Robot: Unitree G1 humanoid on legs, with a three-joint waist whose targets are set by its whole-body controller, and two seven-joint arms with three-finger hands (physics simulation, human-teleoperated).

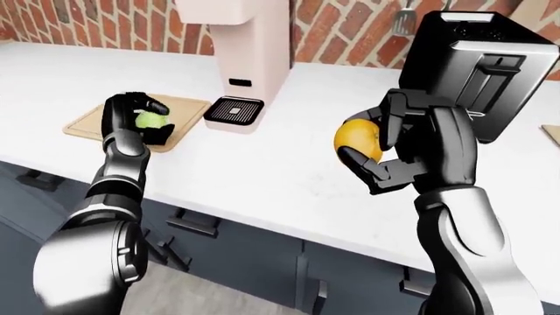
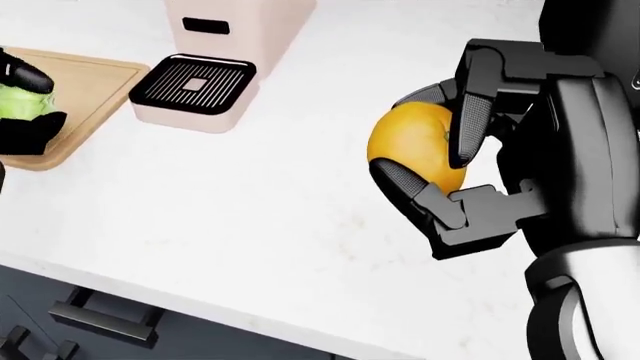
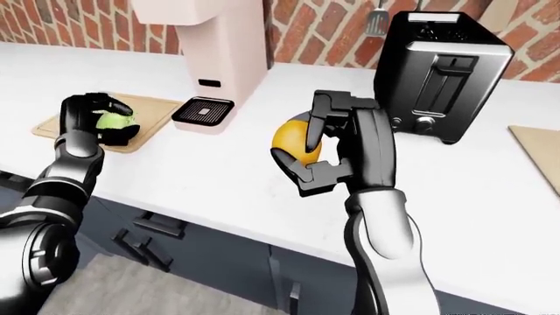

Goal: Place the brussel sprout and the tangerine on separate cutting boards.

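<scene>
Left board: a pale wooden rectangular cutting board (image 1: 96, 118) lies flat at the left of the white stone table (image 1: 262, 177), well inside the table's near edge; its right rim sits near the drip tray.
Left robot hand: the black three-fingered left robot hand (image 1: 140, 121) is over that board, fingers curled round the small green brussel sprout (image 1: 150, 121). Whether the sprout touches the board cannot be told.
Appliance: a tall pale-pink drinks machine with a black slotted drip tray (image 1: 234, 110) stands just right of the board, its base flat on the table.
Open room, centre: the stretch of white table between the drip tray and the right arm is bare down to the near edge, below which dark-grey drawer fronts with bar handles (image 2: 105, 315) show.
Right robot hand: the black three-fingered right robot hand (image 2: 445, 169) is raised above the table in the right half of the head view, fingers and thumb closed round the round orange tangerine (image 2: 415, 154). The fruit is clear of the surface.
Toaster: a black boxy toaster (image 3: 442, 72) stands to the upper right, beside the brick wall (image 3: 315, 26), apart from the raised hand.
Right board: a second pale wooden cutting board (image 3: 538, 154) shows only as a corner at the right edge of the right-eye view, right of the toaster; its far side is cut off by the frame.
Open room, right: bare table lies between the right arm and that board's near rim.
</scene>
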